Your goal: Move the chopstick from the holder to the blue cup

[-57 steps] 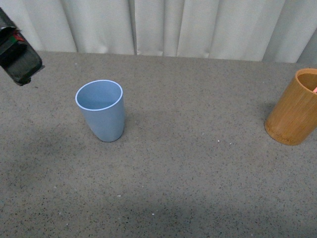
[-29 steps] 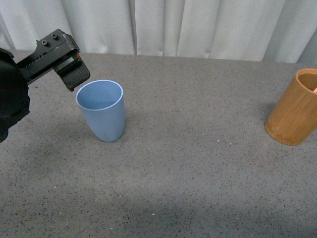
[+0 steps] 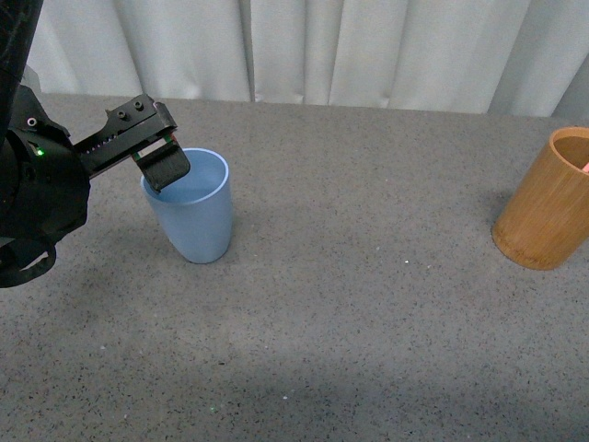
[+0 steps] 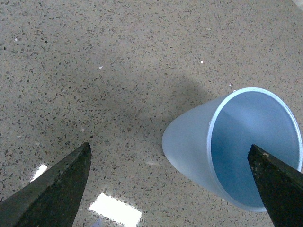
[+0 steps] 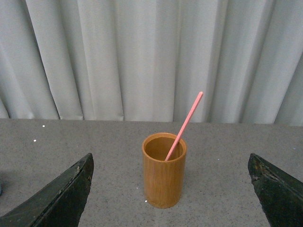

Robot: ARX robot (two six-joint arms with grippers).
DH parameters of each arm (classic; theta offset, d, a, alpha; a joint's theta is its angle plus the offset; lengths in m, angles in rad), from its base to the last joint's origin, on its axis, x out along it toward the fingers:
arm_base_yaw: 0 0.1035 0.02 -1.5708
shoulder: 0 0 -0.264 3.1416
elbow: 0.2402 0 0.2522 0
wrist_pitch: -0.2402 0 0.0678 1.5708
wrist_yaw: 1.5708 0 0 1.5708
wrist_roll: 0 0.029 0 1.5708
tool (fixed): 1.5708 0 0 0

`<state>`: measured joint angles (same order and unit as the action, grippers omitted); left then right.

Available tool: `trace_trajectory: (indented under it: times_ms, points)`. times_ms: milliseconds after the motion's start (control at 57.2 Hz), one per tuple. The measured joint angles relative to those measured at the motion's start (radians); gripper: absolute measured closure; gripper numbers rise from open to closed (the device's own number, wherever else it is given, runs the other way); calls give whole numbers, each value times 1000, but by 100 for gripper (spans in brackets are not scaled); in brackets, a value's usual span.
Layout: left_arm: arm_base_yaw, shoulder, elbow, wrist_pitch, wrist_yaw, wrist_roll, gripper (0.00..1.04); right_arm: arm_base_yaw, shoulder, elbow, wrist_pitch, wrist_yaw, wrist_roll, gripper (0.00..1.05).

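**Operator:** Swinging in from the left edge over the past second, my left gripper (image 4: 168,149) is now hanging at the rim of the blue cup (image 3: 191,226), which is standing upright on the grey table (image 3: 368,322).

**Desk:** Is it gripping anything?

**Operator:** No, its jaws are standing wide apart and carrying nothing. In the left wrist view one fingertip is sitting over the cup's mouth and the other over bare table, with the cup's wall lying between them. I cannot tell whether that fingertip is touching the rim.

**Desk:** And where is the chopstick sitting?

**Operator:** The chopstick (image 5: 184,125) is leaning inside the holder (image 5: 164,182), its upper part poking out above the rim against the pale curtain (image 5: 118,56). In the front view the holder is standing at the table's far right, well apart from the cup. My right gripper (image 5: 170,156) is facing the holder from some way off, jaws spread wide and gripping nothing
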<state>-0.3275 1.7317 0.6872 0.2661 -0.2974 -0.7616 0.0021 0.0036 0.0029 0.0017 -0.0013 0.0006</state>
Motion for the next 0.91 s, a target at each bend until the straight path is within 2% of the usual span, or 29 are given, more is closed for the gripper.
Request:
trace_trajectory:
  times_ms: [909]
  points:
    - [-8,43,8,-11,-14,-10,7,0,0,0,0,0,0,10]
